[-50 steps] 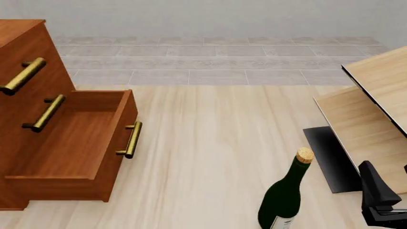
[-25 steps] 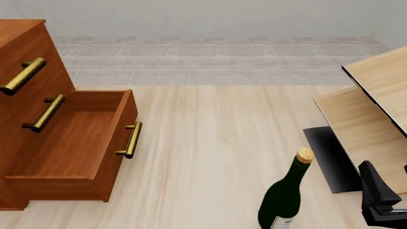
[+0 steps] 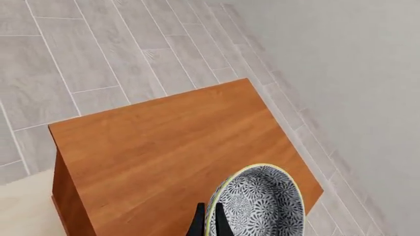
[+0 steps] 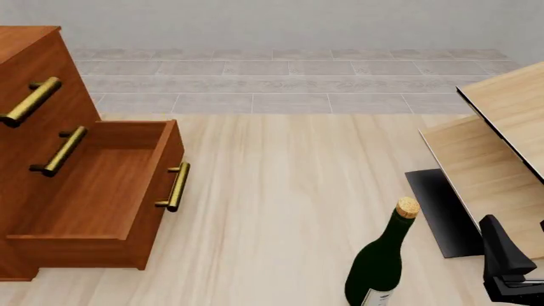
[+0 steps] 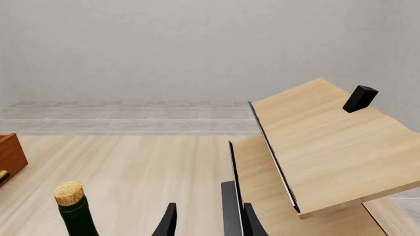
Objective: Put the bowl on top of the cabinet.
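The bowl (image 3: 257, 202) is held by its rim between the two dark fingers (image 3: 196, 227) of the left gripper (image 3: 208, 223), which are pinched together on it. The bowl is seen over the flat top of the cabinet (image 3: 164, 152), near one corner, tipped on its side. Whether it touches the wood cannot be told.

The bottom drawer (image 4: 102, 191) of the cabinet is pulled open. A dark green bottle (image 4: 381, 261) with a cork is stood well away from the cabinet, beside the pale wood furniture (image 4: 497, 146).

The right gripper (image 5: 206, 221) is held near the bottle. Its fingers are parted and nothing is held between them.
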